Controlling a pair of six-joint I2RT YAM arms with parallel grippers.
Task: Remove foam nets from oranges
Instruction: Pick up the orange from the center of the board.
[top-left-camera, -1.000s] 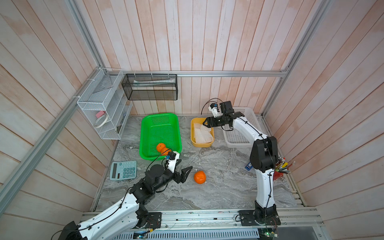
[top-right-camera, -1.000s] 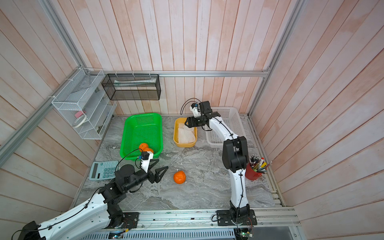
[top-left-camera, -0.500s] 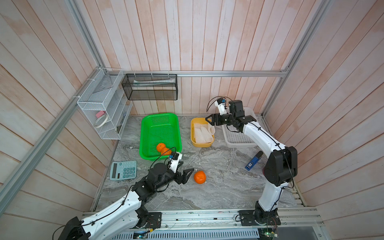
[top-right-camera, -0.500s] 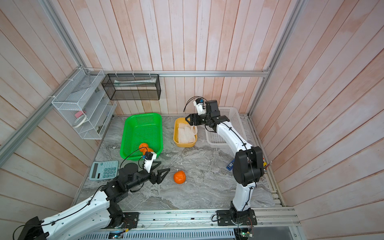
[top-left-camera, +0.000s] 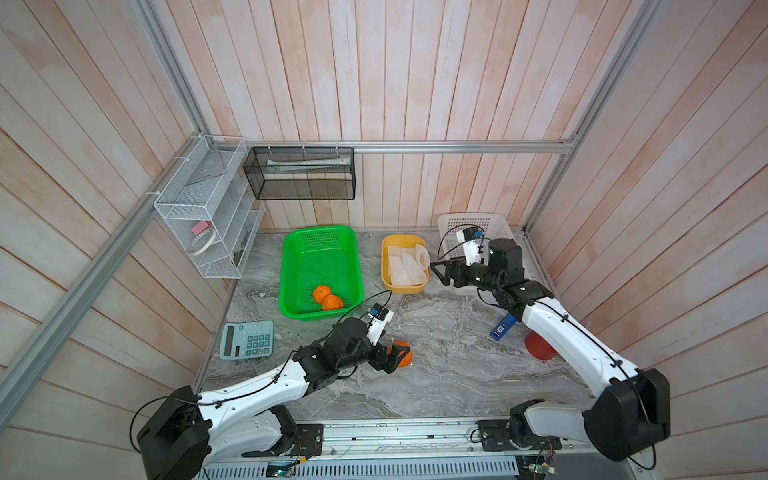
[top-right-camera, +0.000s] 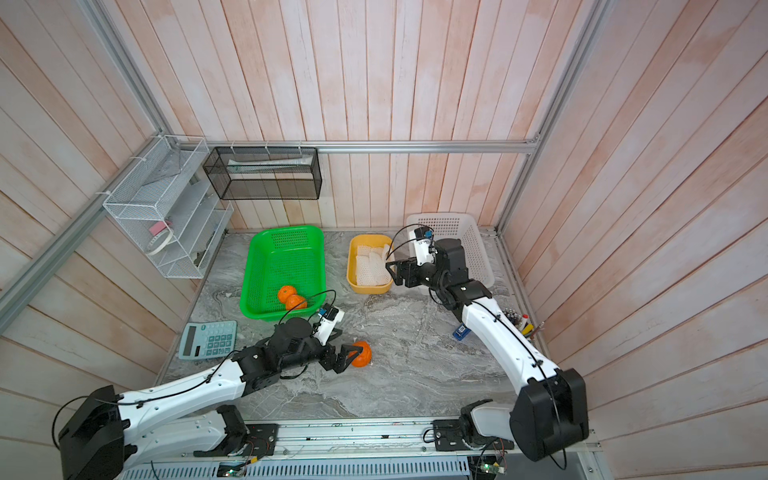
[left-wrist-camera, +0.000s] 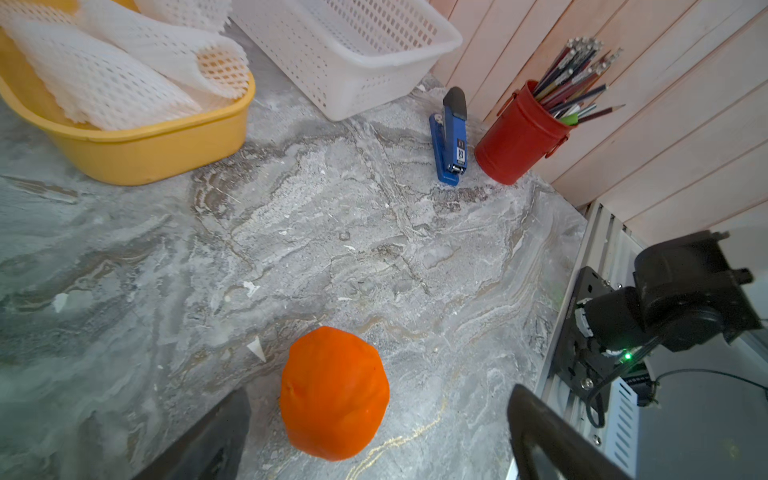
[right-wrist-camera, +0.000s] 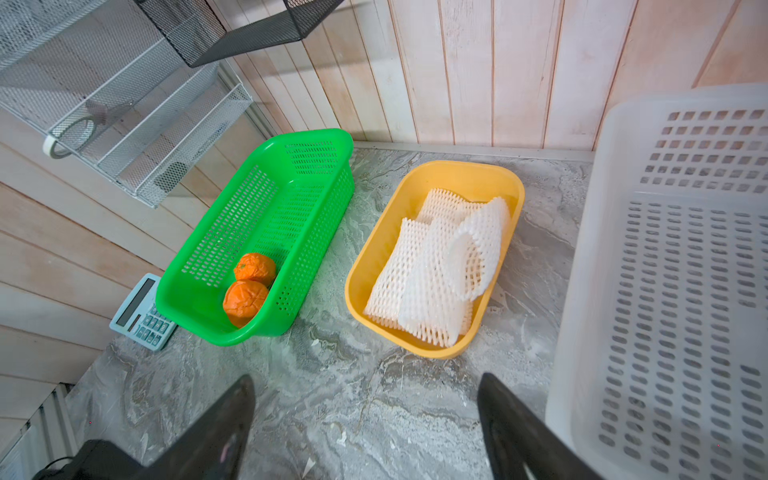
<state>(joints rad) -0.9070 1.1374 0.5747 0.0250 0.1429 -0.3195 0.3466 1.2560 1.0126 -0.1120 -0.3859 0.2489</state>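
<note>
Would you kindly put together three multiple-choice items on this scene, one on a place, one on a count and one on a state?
1. Where do the foam nets lie?
A. In the green basket
B. In the yellow tub
C. On the bare table

2. How many oranges are in the green basket?
A. One
B. Two
C. Three

3. How does the left gripper stand to the orange on the table?
A. Jaws open on either side of it
B. Shut on it and lifting it
C. Far away over the calculator

Answers:
1 B, the right wrist view shows the white mesh sleeves piled in the yellow tub.
2 B, both top views show a pair there; the third sits outside.
3 A, the left wrist view shows gaps on both sides of the fruit.
</note>
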